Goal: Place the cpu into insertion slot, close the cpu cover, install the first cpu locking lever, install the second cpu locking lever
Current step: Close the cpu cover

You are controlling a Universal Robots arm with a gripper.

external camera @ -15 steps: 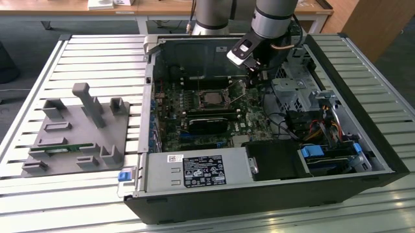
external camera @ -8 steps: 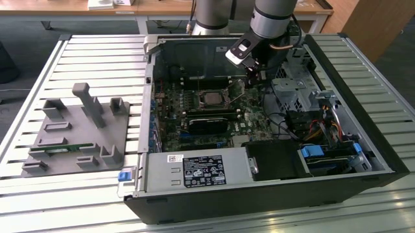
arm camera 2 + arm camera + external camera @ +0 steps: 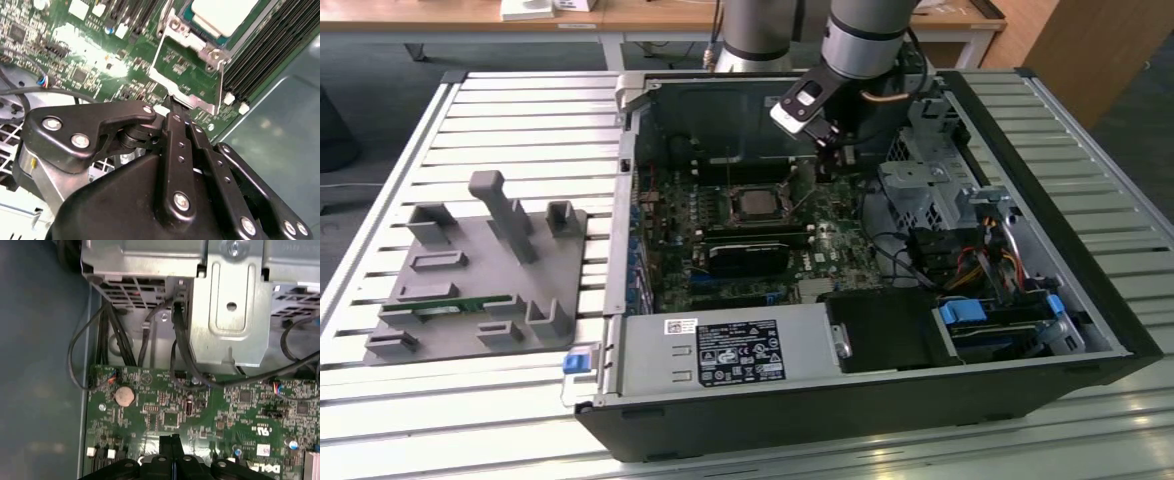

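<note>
Motherboard [image 3: 821, 262] is the usual green, speckled with tiny black and silver bits. On it, the cpu [image 3: 225, 15] has a pale silver-tan top and the cpu cover [image 3: 199, 46] is silver-grey. The coin cell [image 3: 124, 396] on it is silver too. The gripper [image 3: 169, 104] over it is matte black with shiny screws. The power supply [image 3: 654, 350] beside it is silver with a black label, and the desk [image 3: 520, 110] is pale grey stripes.

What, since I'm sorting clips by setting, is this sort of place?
Probably a robotics lab bench: an open computer case lies on a slatted table, a grey parts fixture beside it, desks behind.
</note>
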